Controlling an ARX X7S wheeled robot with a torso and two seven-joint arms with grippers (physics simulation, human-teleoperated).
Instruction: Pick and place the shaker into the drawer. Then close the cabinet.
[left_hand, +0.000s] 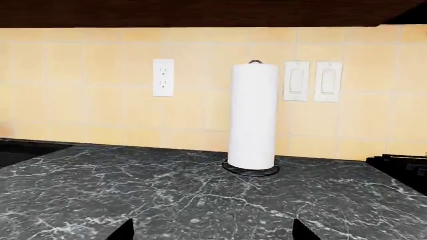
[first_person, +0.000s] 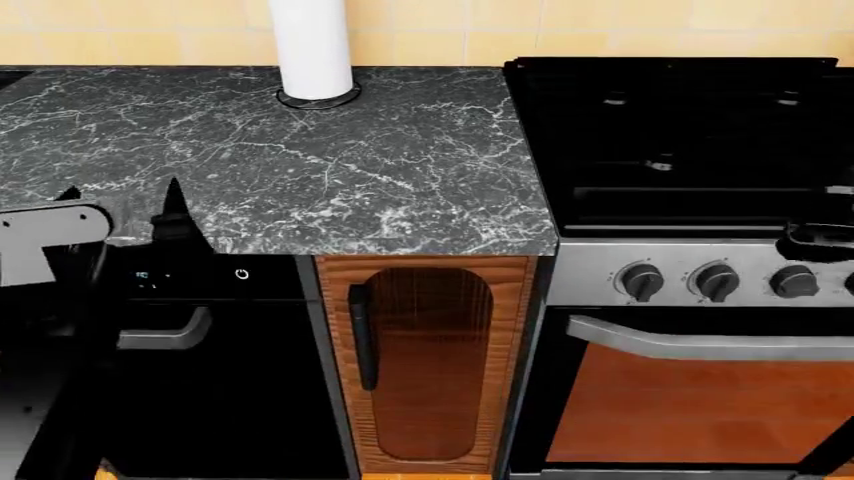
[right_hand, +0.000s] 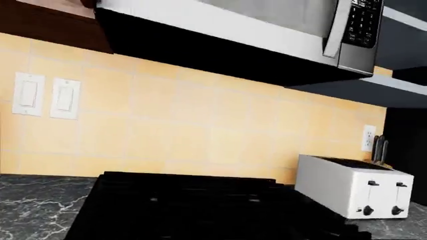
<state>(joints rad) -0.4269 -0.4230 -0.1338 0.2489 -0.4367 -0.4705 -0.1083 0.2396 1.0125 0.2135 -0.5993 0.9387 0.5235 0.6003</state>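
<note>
The head view looks down on a dark marble tabletop (first_person: 334, 160) with a white paper towel roll (first_person: 311, 45) standing upright on a black wire base near the tiled back wall. To the right of the tabletop sits a black stove (first_person: 681, 130), with round knobs (first_person: 717, 281) on its front panel and a grey oven handle (first_person: 694, 340) below them. Under the tabletop's front edge is a narrow wood door (first_person: 427, 365) with a ribbed arched panel and a black bar handle (first_person: 360, 335); it is shut. Left of it is a black appliance front (first_person: 200, 380) with a grey handle.

The left hand (first_person: 120, 215) hangs at the tabletop's front left edge. In the left wrist view its two dark fingertips (left_hand: 123, 231) stand well apart, spread, with nothing between them, facing the roll (left_hand: 253, 120), a wall outlet (left_hand: 163, 77) and two switches (left_hand: 312, 81).

The right hand shows only in part, at the right edge of the head view in front of the stove, so its state cannot be told. The right wrist view shows the stove (right_hand: 200, 205), a white toaster (right_hand: 357, 190) beside it and a microwave (right_hand: 267, 25) above.

Neither the shaker nor the drawer appears in any view.
</note>
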